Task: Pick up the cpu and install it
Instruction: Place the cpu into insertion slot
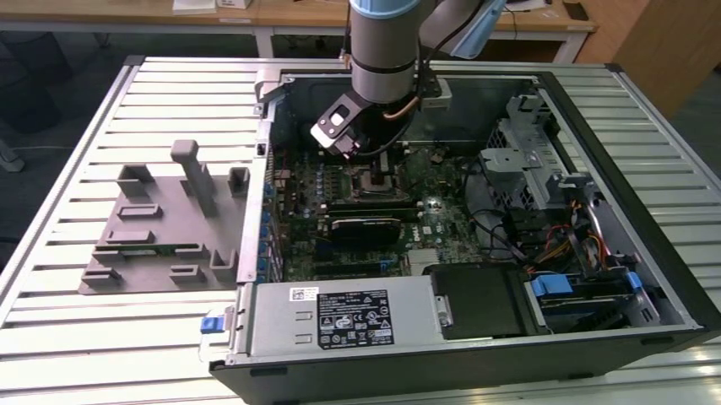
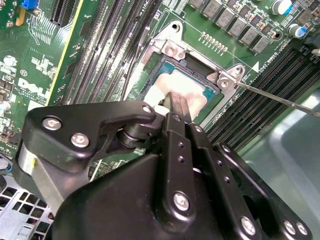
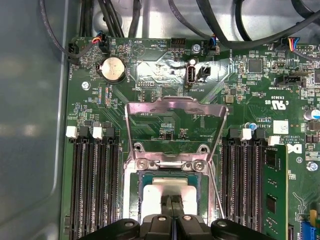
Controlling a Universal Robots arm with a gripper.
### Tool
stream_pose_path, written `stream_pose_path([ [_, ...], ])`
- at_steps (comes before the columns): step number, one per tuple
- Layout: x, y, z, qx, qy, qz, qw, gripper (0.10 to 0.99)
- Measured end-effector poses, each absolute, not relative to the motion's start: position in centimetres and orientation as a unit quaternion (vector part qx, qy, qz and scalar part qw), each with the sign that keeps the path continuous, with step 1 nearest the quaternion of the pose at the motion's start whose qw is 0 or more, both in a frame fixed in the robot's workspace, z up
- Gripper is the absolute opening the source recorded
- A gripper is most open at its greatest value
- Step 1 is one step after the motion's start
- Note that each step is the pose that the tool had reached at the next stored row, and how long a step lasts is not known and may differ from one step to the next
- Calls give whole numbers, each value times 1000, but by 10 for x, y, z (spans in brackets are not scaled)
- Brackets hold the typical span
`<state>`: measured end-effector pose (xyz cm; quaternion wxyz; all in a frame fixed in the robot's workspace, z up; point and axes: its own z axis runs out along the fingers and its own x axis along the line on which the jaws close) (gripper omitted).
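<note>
The cpu (image 3: 152,192), a flat square with a silver-grey top, lies flat inside the motherboard socket (image 3: 137,175), also seen in the second wrist view as cpu (image 2: 172,82). My gripper (image 3: 173,201) stands straight over it with its two fingers pressed together. Their tips touch, or hover just above, the middle of the chip's metal top. From the second wrist view the gripper (image 2: 176,102) covers the chip's near half. In the exterior view the gripper (image 1: 366,159) hangs low over the socket (image 1: 366,181) inside the open computer case.
The socket's metal load plate (image 3: 175,107) stands tilted open beyond the chip, and its thin lever (image 2: 280,97) sticks out sideways. Memory slots flank the socket, one holding a green stick (image 3: 274,185). A grey fixture tray (image 1: 169,228) lies at the exterior view's left of the case.
</note>
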<state>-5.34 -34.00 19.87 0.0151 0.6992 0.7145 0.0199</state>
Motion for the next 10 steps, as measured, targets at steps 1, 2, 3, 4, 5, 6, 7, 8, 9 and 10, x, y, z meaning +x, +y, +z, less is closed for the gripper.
stream_pose_path([
  [1, -53, -340, 199, 699, 714, 20, 15, 106],
  [2, -53, -340, 199, 699, 714, 20, 15, 106],
  [3, -53, -340, 198, 699, 714, 20, 15, 106],
  [4, -53, -340, 198, 699, 714, 20, 15, 106],
  [5, -53, -340, 198, 699, 714, 20, 15, 106],
  [6, -53, -340, 198, 699, 714, 20, 15, 106],
  [7, -53, -340, 198, 699, 714, 20, 15, 106],
  [8, -53, -340, 198, 699, 714, 20, 15, 106],
  [9, -53, -340, 198, 699, 714, 20, 15, 106],
  [10, -53, -340, 198, 699, 714, 20, 15, 106],
])
